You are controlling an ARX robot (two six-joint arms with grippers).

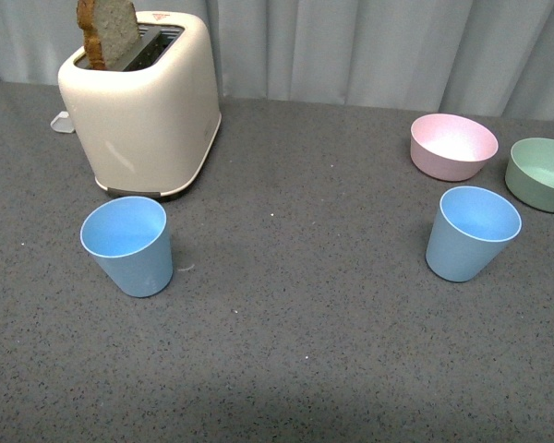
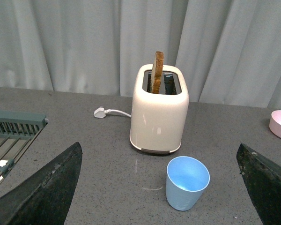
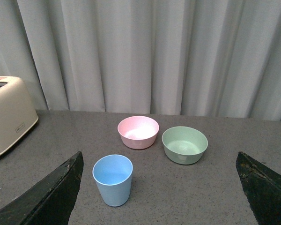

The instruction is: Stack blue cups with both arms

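Grey speckled desk (image 1: 295,369) before a pale pleated curtain (image 1: 397,46). In the front view, a cream toaster (image 1: 148,111) holding a bread slice (image 1: 106,32) occupies the upper left. The first blue cup (image 1: 129,247) stands upright just in front of it, at centre left. The second blue cup (image 1: 469,235) stands upright at centre right, well apart from the first, near a pink bowl (image 1: 452,146) and a green bowl (image 1: 542,173). Left gripper (image 2: 158,150) and right gripper (image 3: 159,157): fingers spread wide, holding nothing, one cup ahead of each.
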